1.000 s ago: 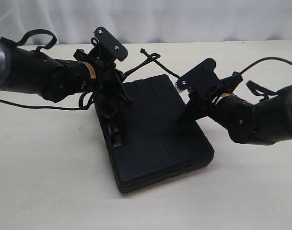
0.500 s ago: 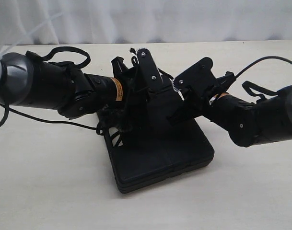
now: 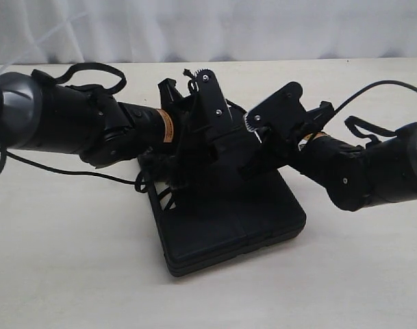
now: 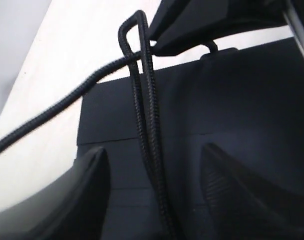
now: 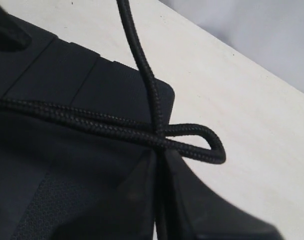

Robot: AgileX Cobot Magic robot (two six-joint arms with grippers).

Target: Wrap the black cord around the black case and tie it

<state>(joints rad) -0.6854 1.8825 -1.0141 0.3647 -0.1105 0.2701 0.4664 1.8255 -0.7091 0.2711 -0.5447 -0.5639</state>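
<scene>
**Mia:** What is the left claw (image 4: 152, 150) doing?

**Ben:** Its two fingers (image 4: 89, 195) stand wide apart. It grips nothing. The black cord (image 4: 148, 125) runs as a double line through the gap between them. I cannot tell if it touches either finger.

**Mia:** Where does the cord go from there?

**Ben:** Just ahead of the left claw it bends into a tight loop. That loop sits at the tip of the right claw. One single strand leaves from there and goes off to the side, over the pale counter (image 3: 71, 260).

**Mia:** And the right claw?

**Ben:** The right claw (image 5: 160, 159) is pressed tight together. It pinches the cord right where the strands cross. A small loop pokes out just past its tip. The double strand runs away from the tip, across the dark lid.

**Mia:** Where is the black case?

**Ben:** The black case (image 3: 229, 219) lies flat on the counter, right under both claws. One corner of it is just beside the small loop at the right claw.

**Mia:** How close are the claws?

**Ben:** Their tips almost meet above the case. The left arm (image 3: 64, 127) and the right arm (image 3: 372, 171) reach in from opposite sides.
</scene>
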